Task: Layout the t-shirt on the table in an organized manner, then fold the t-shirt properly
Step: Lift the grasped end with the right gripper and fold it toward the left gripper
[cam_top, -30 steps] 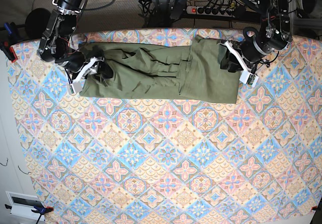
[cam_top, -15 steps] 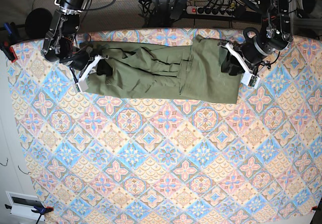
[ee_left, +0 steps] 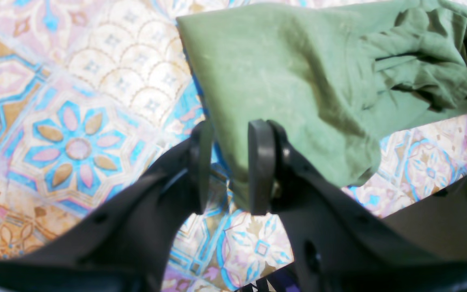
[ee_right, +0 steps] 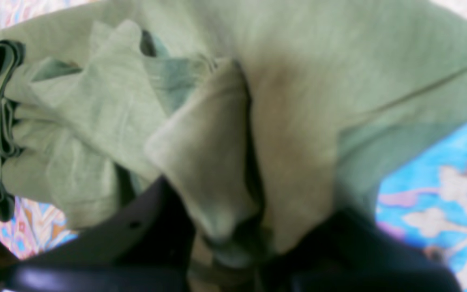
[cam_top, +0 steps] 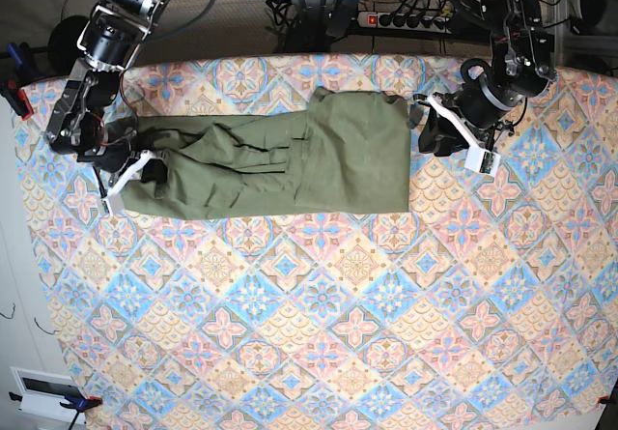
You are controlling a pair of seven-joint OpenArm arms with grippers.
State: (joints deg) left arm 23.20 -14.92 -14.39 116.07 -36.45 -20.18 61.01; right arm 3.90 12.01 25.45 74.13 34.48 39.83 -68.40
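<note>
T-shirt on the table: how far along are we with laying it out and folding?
Done: the t-shirt lies as a long band across the far part of the table. In hand: the right gripper is shut on bunched cloth at one end; the left gripper hangs empty above the other end, jaws slightly apart. Left: the middle is creased and bunched, so it needs flattening, and no tidy fold shows yet.

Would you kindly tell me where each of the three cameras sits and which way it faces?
Base: overhead, looking down on the table, the t-shirt and both arms.
Left wrist: on the left arm, looking past the left gripper at the shirt's edge below its parted jaws.
Right wrist: on the right arm, close behind the right gripper, jaws shut on bunched cloth.
All three views share the t-shirt and the table.
</note>
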